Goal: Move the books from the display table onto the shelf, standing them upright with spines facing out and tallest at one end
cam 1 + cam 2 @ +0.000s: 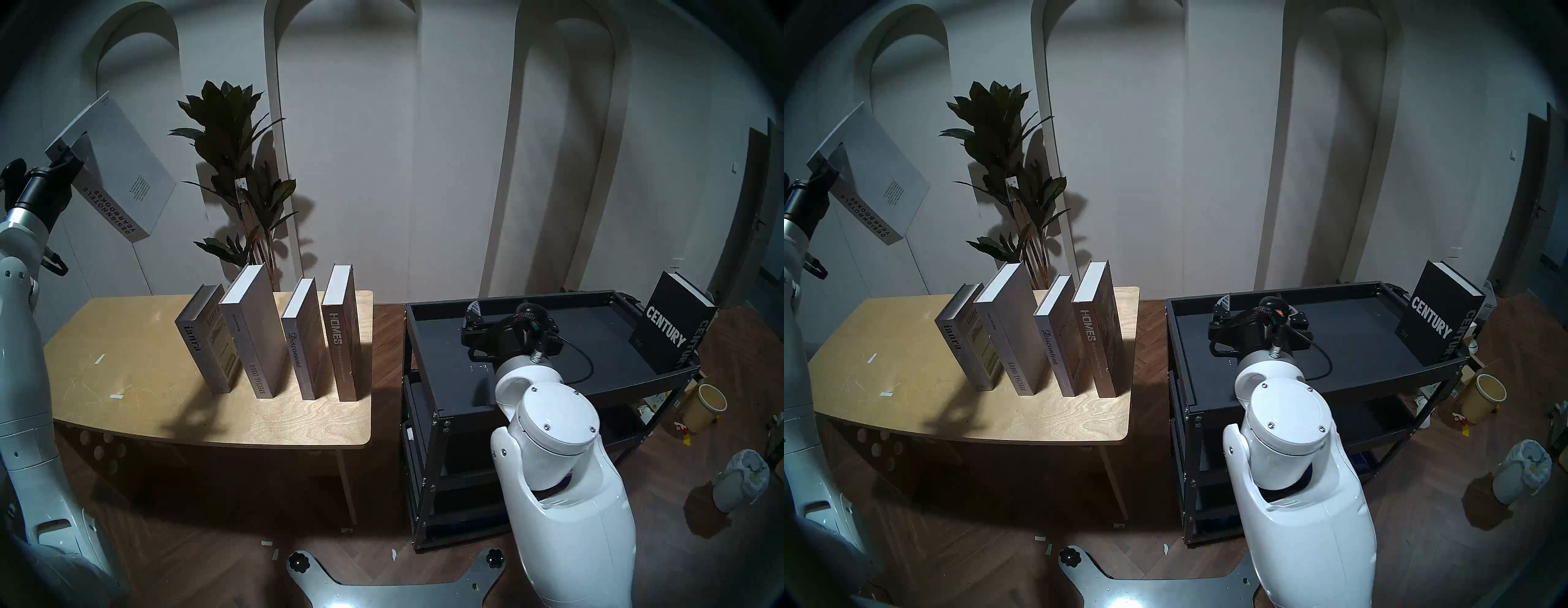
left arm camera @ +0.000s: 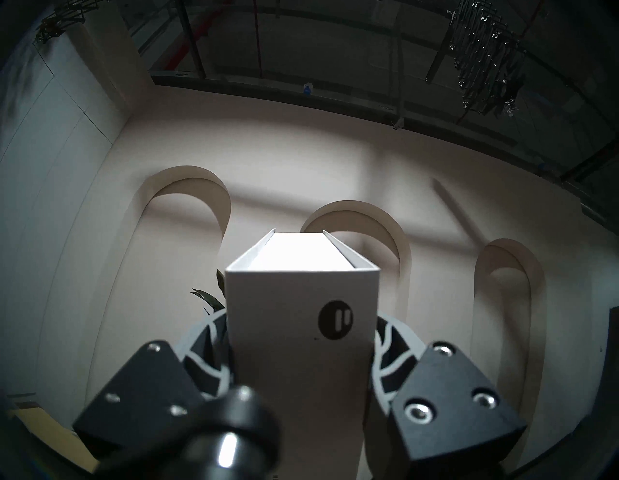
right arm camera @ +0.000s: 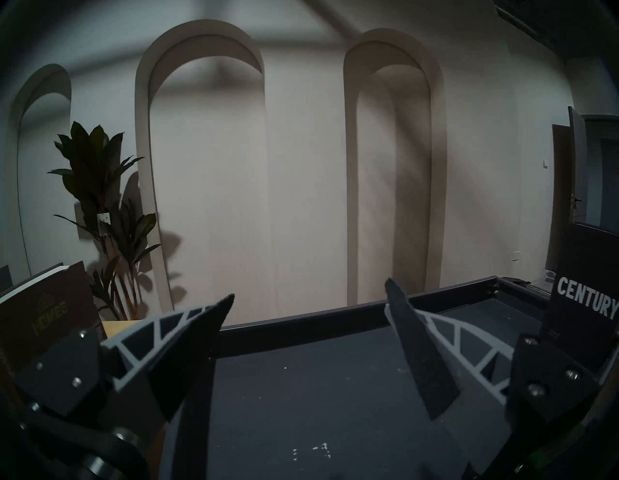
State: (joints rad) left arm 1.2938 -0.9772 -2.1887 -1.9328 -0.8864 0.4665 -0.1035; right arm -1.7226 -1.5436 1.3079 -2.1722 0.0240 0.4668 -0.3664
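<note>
My left gripper (image 1: 68, 157) is shut on a corner of the white "DESIGN HOTELS YEARBOOK" book (image 1: 123, 170), holding it tilted high above the left end of the plywood display table (image 1: 127, 382). In the left wrist view the book's spine (image 2: 301, 318) fills the gap between the fingers (image 2: 207, 338). Several grey and brown books stand upright in a row on the table, from "ianra" (image 1: 203, 339) to "HOMES" (image 1: 343, 335). The black "CENTURY" book (image 1: 670, 327) stands at the right end of the shelf's top tray (image 1: 594, 339). My right gripper (image 1: 505, 312) hovers open over the tray's left part, empty (image 3: 310, 291).
A tall potted plant (image 1: 237, 170) stands behind the table. A strip of wood floor (image 1: 388, 339) separates table and shelf. A yellow bucket (image 1: 706, 407) and a white bin (image 1: 740, 479) sit on the floor to the right of the shelf.
</note>
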